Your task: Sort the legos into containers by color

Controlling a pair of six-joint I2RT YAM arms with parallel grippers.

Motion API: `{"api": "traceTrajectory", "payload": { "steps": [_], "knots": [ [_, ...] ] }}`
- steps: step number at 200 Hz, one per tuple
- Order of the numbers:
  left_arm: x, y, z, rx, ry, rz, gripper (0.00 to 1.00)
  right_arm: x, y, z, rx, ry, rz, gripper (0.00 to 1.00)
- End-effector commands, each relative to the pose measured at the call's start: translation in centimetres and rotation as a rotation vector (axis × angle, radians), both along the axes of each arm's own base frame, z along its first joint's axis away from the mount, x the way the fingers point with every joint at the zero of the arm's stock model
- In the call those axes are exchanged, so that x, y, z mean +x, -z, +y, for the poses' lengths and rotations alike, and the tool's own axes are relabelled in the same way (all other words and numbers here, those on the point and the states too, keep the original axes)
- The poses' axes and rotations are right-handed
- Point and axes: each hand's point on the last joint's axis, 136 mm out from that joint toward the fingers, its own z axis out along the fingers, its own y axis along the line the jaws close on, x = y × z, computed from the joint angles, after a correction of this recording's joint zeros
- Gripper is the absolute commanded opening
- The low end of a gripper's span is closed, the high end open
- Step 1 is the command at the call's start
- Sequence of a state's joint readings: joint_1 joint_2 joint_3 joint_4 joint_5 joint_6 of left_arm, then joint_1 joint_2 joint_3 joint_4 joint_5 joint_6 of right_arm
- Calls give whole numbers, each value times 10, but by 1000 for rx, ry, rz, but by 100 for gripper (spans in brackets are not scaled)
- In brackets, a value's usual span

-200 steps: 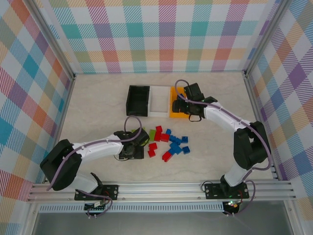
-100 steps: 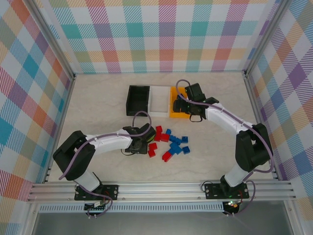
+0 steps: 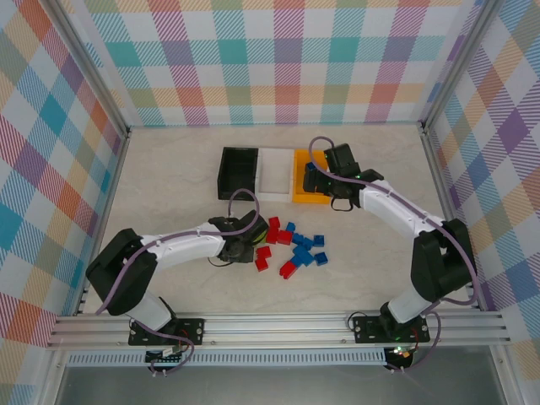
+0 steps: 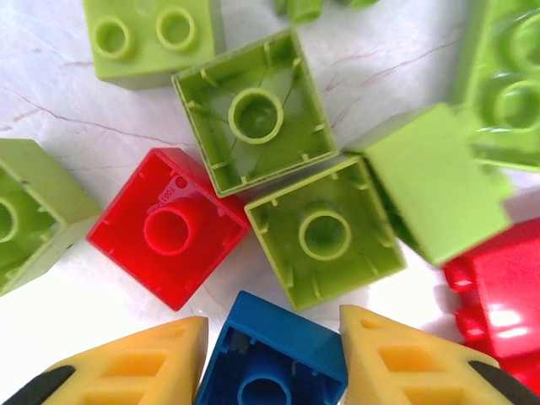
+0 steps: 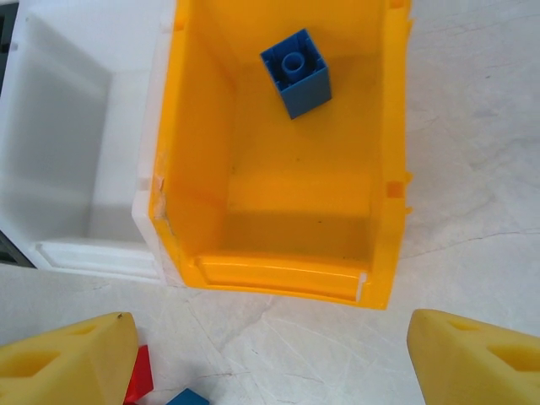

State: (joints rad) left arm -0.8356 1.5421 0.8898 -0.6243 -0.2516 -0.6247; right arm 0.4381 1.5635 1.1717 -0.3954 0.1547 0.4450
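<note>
Over the last second the left end effector (image 4: 272, 334) slid right into the lime/red end of the pile and drew its jaws in. It's now pinching a blue brick (image 4: 274, 371), which lies open side up on the bench (image 3: 169, 186). In the left wrist view both yellow pads (image 4: 139, 363) sit against its sides. It's not lifted yet. A red brick (image 4: 169, 226) and a lime green brick (image 4: 325, 232) crowd its far edge, touching or nearly so, with more lime green bricks (image 4: 253, 110) just beyond. My guess is the neighbours get nudged on the lift. The right end effector (image 5: 266, 337) has barely moved: jaws stay spread wide with nothing between them, parked over the near edge of the orange-yellow bin (image 5: 384, 169). A second blue brick (image 5: 297, 72) lies inside that bin at the far end, so I read orange-yellow as the blue bin. The white bin (image 5: 51, 152) adjoins it, and the black bin (image 3: 236, 173) is at the left end of the row. Most of the red and blue pile (image 3: 295, 249) sits unsorted mid-bench, so the task is at an early stage. Next, lift the pinched brick and take it to the orange-yellow bin. The right arm is over that bin, so there's a clash risk unless it clears.
</note>
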Motion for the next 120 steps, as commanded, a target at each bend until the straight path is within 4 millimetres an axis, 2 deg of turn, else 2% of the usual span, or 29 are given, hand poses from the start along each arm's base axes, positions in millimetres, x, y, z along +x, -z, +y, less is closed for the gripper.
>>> {"api": "traceTrajectory", "payload": {
  "steps": [1,15,32,64,74,93,110,111,112,120],
  "knots": [
    [15,-42,-23,-100,6,-78,36,-2,-11,-27,8,104,-36,83],
    [34,-61,-42,-141,15,-125,36,-6,-12,-43,14,156,-47,83],
    [64,-86,-75,-199,36,-188,35,-12,-12,-59,23,210,-55,83],
    [132,-124,-138,-263,75,-298,35,-23,-9,-70,10,240,-46,83],
    [153,-125,-155,-264,78,-314,35,-26,-8,-71,4,242,-38,83],
    [191,-122,-171,-237,59,-331,35,-31,-7,-73,1,245,-31,83],
    [216,-114,-183,-230,51,-324,35,-36,-9,-75,0,243,-35,83],
    [219,-119,-185,-240,51,-335,35,-36,-8,-75,-1,242,-35,83],
    [218,-114,-185,-233,52,-326,35,-37,-9,-75,0,242,-36,83],
    [227,-119,-193,-243,53,-337,35,-38,-9,-76,1,241,-38,83]
  ]
}}
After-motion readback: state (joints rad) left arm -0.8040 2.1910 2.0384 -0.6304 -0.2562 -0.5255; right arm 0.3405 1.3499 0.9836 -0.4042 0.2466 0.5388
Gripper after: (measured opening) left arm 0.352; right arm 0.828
